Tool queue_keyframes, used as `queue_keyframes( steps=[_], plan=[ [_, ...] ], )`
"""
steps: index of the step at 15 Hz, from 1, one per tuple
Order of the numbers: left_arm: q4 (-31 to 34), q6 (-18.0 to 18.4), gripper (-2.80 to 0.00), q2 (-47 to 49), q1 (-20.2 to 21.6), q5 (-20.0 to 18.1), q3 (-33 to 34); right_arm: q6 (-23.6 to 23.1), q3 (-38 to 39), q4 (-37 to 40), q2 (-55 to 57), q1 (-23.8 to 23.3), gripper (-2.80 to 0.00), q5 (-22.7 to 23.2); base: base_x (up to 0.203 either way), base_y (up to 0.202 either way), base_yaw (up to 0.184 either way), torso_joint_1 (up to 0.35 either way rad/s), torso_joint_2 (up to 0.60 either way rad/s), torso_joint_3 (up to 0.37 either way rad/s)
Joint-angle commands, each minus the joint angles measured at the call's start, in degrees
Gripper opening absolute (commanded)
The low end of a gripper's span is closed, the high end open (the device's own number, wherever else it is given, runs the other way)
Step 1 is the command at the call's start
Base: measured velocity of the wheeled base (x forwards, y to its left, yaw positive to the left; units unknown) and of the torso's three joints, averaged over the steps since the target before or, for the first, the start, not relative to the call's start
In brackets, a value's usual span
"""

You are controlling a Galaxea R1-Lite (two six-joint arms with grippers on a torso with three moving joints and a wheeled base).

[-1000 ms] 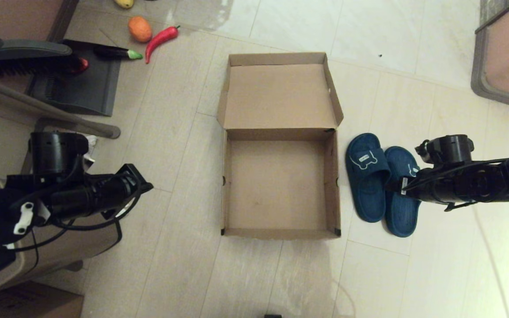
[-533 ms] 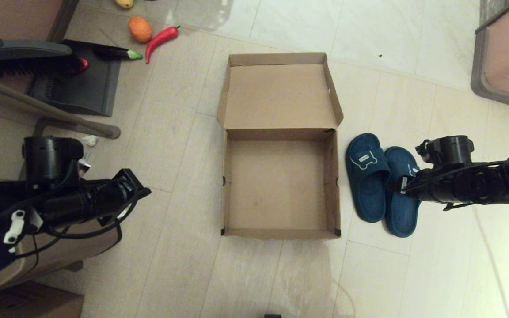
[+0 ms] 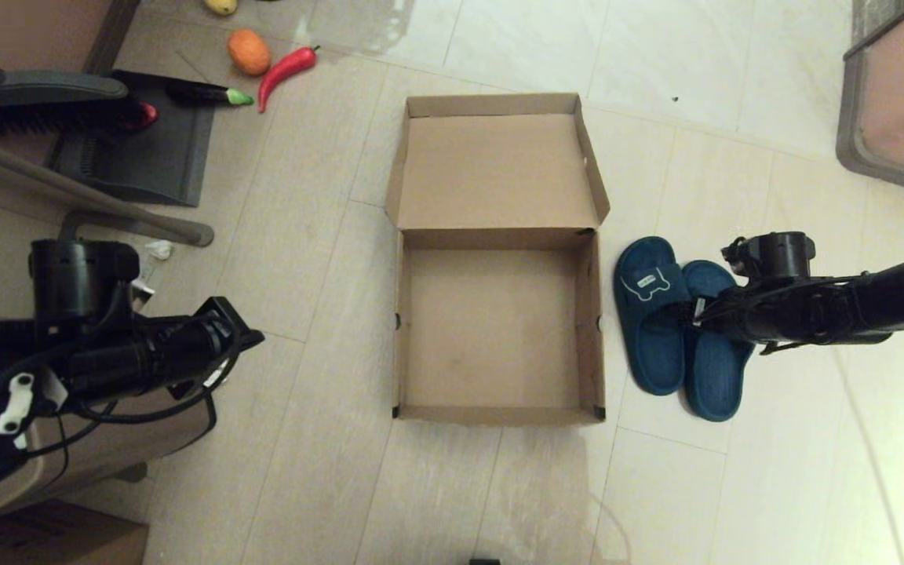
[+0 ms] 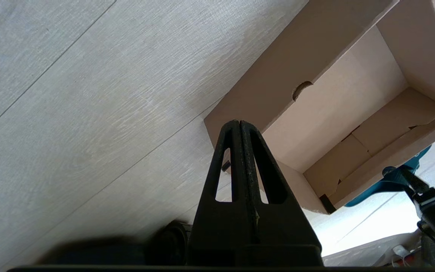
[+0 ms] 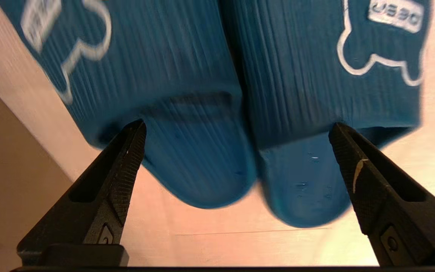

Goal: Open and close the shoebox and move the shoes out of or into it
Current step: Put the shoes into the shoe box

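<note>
Right gripper (image 5: 236,126) spread wide over shoes (image 3: 679,329); left gripper (image 4: 239,126) closed, parked; shoebox (image 3: 595,314) lid open, nothing inside.

The shoebox (image 3: 497,259), plain brown cardboard, lies open and empty on the floor with its hinged lid folded flat back, well apart from the right arm's jaws. The shoes (image 3: 679,326), two dark navy slides with a white-outlined emblem on each strap, lie side by side and touching just beside the box, both between the wide-spread right jaws.
</note>
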Motion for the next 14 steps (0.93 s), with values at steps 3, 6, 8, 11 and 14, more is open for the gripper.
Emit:
queue_keyframes(
  steps=[3,6,8,11,14],
  plan=[
    [-0.13,-0.22,-2.80,-0.34,0.39,-0.05,0.33,12.03,-7.71,6.51,1.91,-0.28,0.00,2.24,0.000,0.000,0.000,0.000,0.00,0.000],
    [-0.13,-0.22,-2.80,-0.63,0.48,-0.05,0.50,18.37,-12.20,10.03,3.03,-1.08,0.00,3.40,0.000,0.000,0.000,0.000,0.00,0.000],
    [-0.13,-0.22,-2.80,-0.72,0.48,-0.05,1.03,19.29,-14.00,11.62,3.30,-1.28,0.00,4.40,0.000,0.000,0.000,0.000,0.00,0.000],
    [-0.13,-0.31,-2.80,-0.81,0.42,-0.05,1.12,18.95,-12.33,13.34,1.50,-1.45,0.00,4.32,0.000,0.000,0.000,0.000,0.00,0.000],
    [-0.13,-0.31,-2.80,-0.85,0.44,-0.05,1.07,17.84,-9.26,15.48,-0.81,-1.62,0.00,4.36,0.000,0.000,0.000,0.000,0.00,0.000]
  ],
)
